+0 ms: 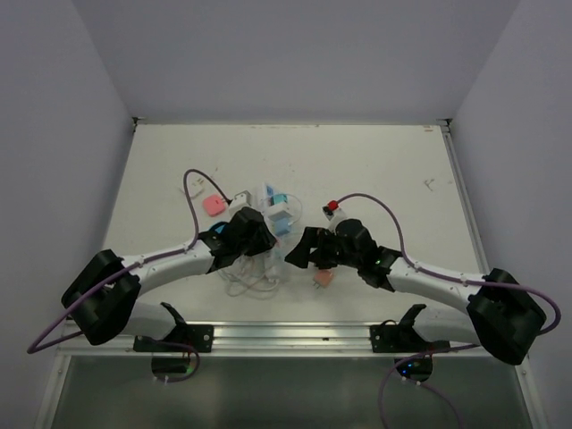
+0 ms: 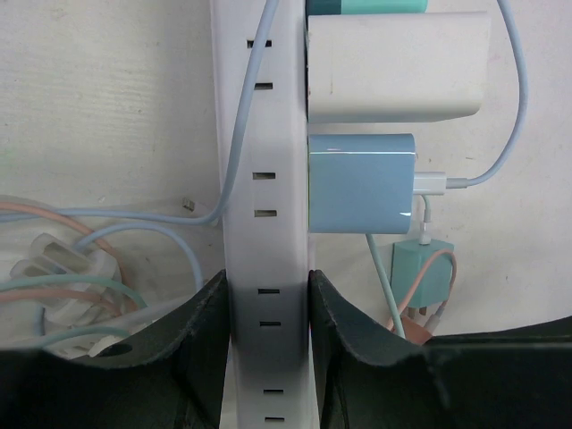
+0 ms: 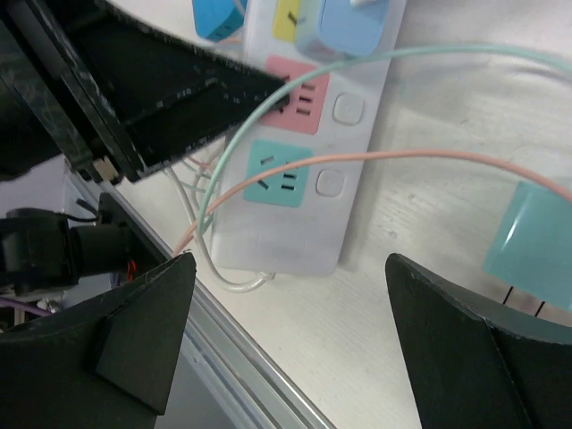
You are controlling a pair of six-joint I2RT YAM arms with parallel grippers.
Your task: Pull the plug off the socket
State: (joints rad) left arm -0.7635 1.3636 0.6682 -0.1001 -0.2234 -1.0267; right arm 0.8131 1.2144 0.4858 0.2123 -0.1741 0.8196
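The socket (image 2: pixel 264 134), a long white power strip, runs up the middle of the left wrist view. My left gripper (image 2: pixel 266 281) is shut on it, with one dark finger (image 2: pixel 201 331) pressed against each long side. A white cube plug (image 2: pixel 398 67) and a light blue cube plug (image 2: pixel 362 183) sit plugged into the strip's face. A teal plug (image 2: pixel 422 277) lies loose on the table beside it, prongs showing. My right gripper (image 3: pixel 290 259) stands wide open over the table by the socket's (image 3: pixel 286 223) near end, holding nothing. Seen from above, both grippers (image 1: pixel 259 234) (image 1: pixel 299 250) meet at the socket (image 1: pixel 273 214).
Thin pastel cables (image 2: pixel 98 259) lie tangled left of the strip, and a pink and a mint cable (image 3: pixel 429 161) cross it. The loose teal plug (image 3: pixel 532 237) lies under the right gripper. A pink block (image 1: pixel 213 205) and the table's metal front rail (image 1: pixel 295 335) are nearby.
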